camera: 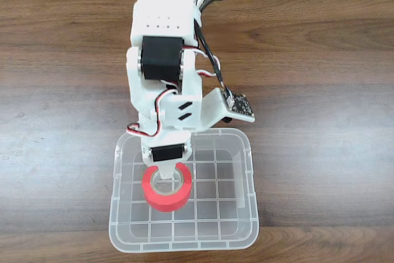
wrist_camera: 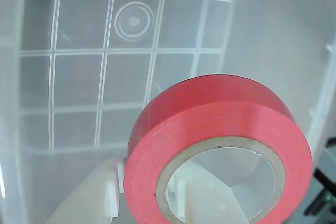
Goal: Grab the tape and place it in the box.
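Your jaws (camera: 167, 180) pinch the tape (camera: 167, 195) through its core, low inside the box (camera: 246, 214) on the table (camera: 320, 90).

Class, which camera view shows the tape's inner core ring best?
The wrist view: the red tape is close up, its grey-beige core ring clearly visible. In the fixed view the tape is small, with the arm partly covering its core.

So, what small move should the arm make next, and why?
Probably open the gripper and let go. The tape already hangs inside the box, above its grid bottom, with one finger through the core, so a release should drop it in.
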{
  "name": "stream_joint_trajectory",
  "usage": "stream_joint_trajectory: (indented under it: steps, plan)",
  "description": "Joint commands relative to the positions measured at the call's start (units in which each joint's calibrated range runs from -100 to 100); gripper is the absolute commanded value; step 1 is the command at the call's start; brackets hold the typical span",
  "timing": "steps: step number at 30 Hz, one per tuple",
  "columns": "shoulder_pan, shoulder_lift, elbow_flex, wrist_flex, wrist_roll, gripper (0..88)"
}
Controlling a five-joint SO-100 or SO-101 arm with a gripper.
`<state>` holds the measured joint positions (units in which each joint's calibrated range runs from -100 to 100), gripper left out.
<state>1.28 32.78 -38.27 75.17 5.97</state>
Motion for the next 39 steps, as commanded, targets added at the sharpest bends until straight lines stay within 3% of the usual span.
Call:
stream_joint_trajectory:
  steps: [1, 5, 11, 27, 33, 39]
  plan:
    - [-0.1, 4.2, -13.9, 0.9, 0.0, 1.8]
    - [-0.7, 5.8, -14.1, 1.6, 0.2, 2.4]
    - [-0.8, 5.8, -14.1, 1.9, 0.2, 15.8]
    - [-0.8, 0.5, -14.5, 4.5, -0.2, 16.3]
    - [-0.4, -4.0, -14.5, 7.5, -0.2, 15.6]
    - [0.0, -12.1, -14.5, 15.8, -0.3, 1.0]
